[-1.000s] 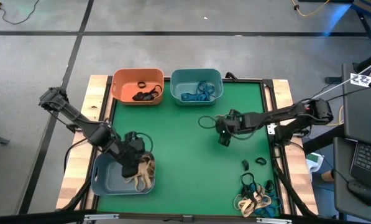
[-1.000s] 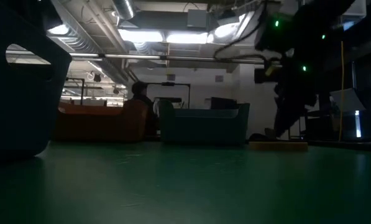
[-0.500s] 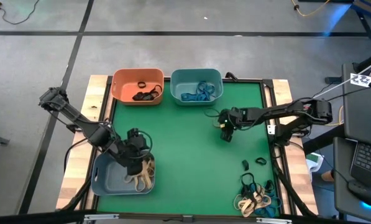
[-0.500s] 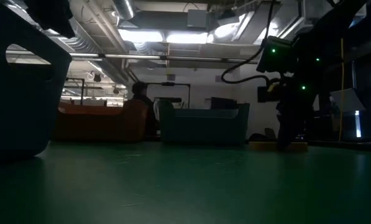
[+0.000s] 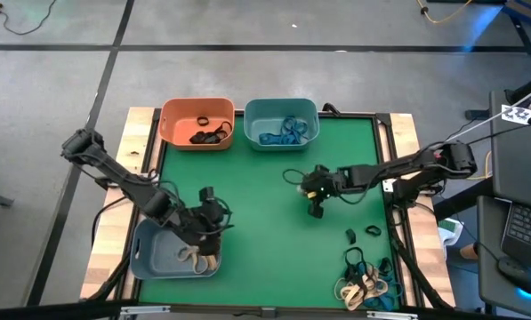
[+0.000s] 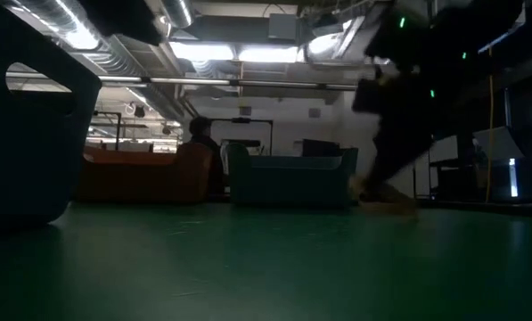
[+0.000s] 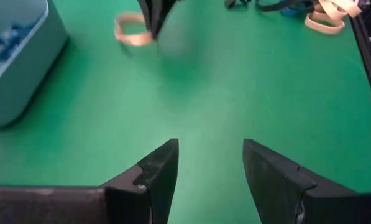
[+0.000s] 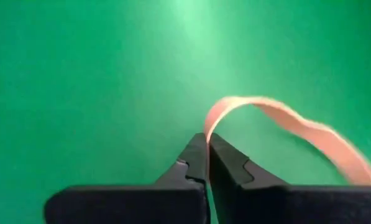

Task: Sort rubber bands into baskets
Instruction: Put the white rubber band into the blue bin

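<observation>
Tan rubber, a single band point(image 8: 284, 124), is pinched by one edge between my right gripper's point(image 8: 207, 149) closed fingers, with most of the loop hanging free above the green mat point(image 8: 79, 74). From above, that right gripper point(image 5: 316, 188) sits near the middle of the table, well apart from the grey-blue basket point(image 5: 149, 253) where tan bands already lie.

My left gripper point(image 7: 207, 155) hangs with its fingers apart and nothing between them, over the mat just beside that grey-blue basket.

Farther off, the orange basket point(image 5: 178, 120) holds black bands and the teal basket point(image 5: 263, 114) holds blue ones. An unsorted pile point(image 5: 365, 277) of bands waits at the mat's near right corner, with two black strays point(image 5: 363, 234) just short of it.

My worry is the grip: so little of the band is caught that a quick swing could flick it out onto the mat. It also has to cross the table, and the left arm stands at the destination, so the two could meet there. A release too near the rim might leave the loop draped over the edge.
</observation>
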You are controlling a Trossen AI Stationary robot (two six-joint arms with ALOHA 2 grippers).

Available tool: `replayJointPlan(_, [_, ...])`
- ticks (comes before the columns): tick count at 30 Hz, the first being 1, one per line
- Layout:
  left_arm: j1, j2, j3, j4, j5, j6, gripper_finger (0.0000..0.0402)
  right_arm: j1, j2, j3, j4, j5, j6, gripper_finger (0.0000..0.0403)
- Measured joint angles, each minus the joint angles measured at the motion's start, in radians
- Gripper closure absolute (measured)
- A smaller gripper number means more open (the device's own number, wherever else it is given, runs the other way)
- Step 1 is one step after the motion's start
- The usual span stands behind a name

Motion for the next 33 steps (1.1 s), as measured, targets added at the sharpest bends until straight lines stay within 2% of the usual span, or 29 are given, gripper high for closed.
replayJointPlan(8, [0.056,0.106,0.000,0.193,-0.033,0.174,0.0226,0.109,0.000,0.057,0.223,0.006,-0.001,0.0386])
replayJointPlan(17, [0.114,0.204,-0.001,0.397,-0.034,0.296,0.0226,0.198,0.000,0.069,0.475,-0.012,-0.078,0.0399])
replayJointPlan(33, [0.177,0.358,0.000,0.750,-0.010,0.351,0.0226,0.225,0.000,0.069,0.601,-0.012,-0.116,0.0393])
